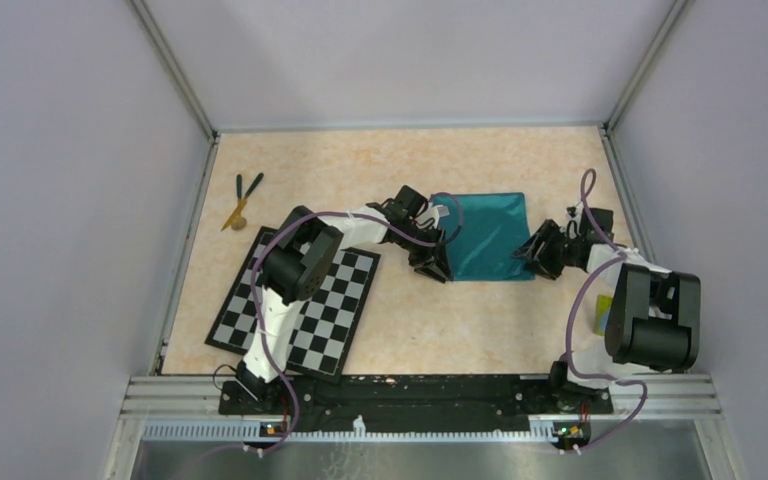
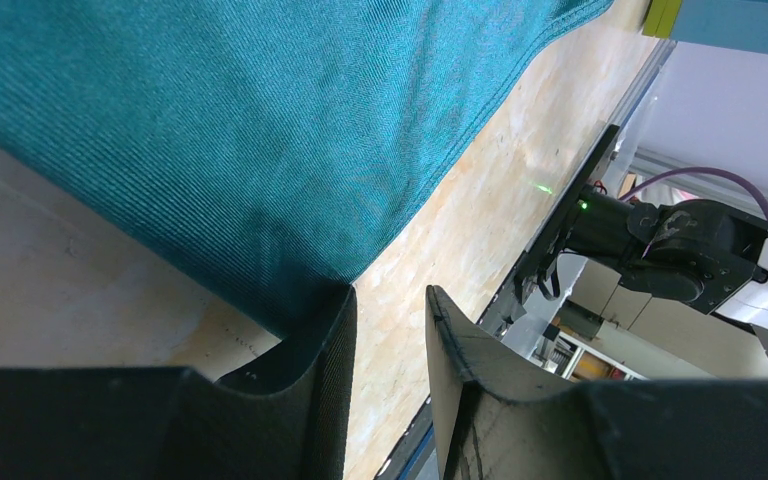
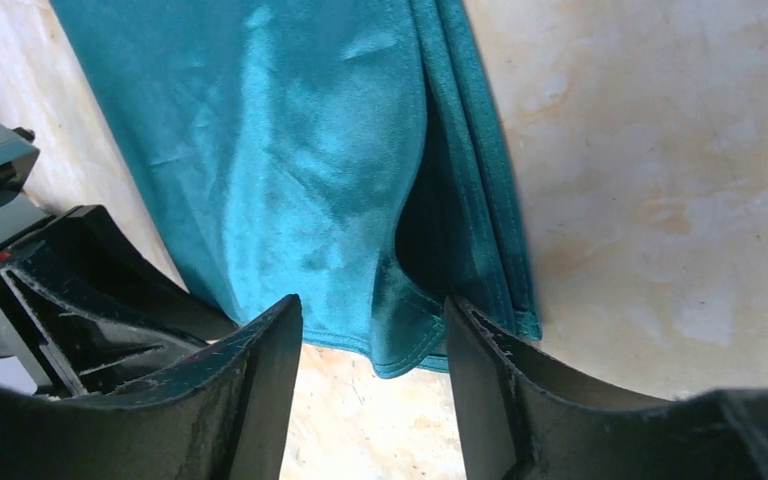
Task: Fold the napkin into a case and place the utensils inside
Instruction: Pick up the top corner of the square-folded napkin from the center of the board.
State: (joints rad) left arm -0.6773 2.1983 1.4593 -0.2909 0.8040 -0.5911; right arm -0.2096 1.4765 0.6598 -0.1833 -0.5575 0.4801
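The folded napkin [image 1: 488, 235] is being flanked mid-table at its near corners. The left gripper [image 2: 390, 310] is being kept parted, one finger touching the cloth. The right gripper [image 3: 372, 320] is spread loosely astride the other corner. The utensils [image 1: 241, 198] are lying far left, beyond the checkerboard [image 1: 345, 300].

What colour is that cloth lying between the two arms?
The napkin is plain teal-green, with no pattern; the right wrist view shows it best.

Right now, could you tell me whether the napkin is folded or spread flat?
Folded: the napkin shows several stacked edges along one side in the right wrist view.
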